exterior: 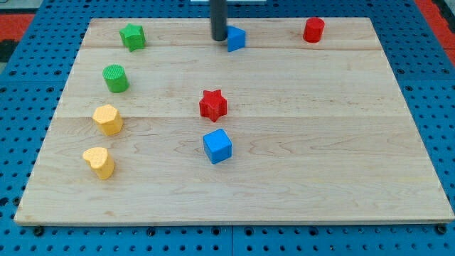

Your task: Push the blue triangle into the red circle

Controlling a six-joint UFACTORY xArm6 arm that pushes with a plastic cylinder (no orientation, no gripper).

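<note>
The blue triangle (pixel 236 38) sits near the view's top, at mid-width on the wooden board (pixel 341 142). The red circle (pixel 313 30) stands at the view's top right, well apart from the triangle. My tip (pixel 219 38) is right against the triangle's left side; the dark rod rises out of the top of the view.
A red star (pixel 212 104) and a blue cube (pixel 217 146) lie mid-board. A green star (pixel 132 35) and a green cylinder (pixel 115 78) are at the upper left. Two yellow blocks (pixel 107 119) (pixel 99 162) sit at the left.
</note>
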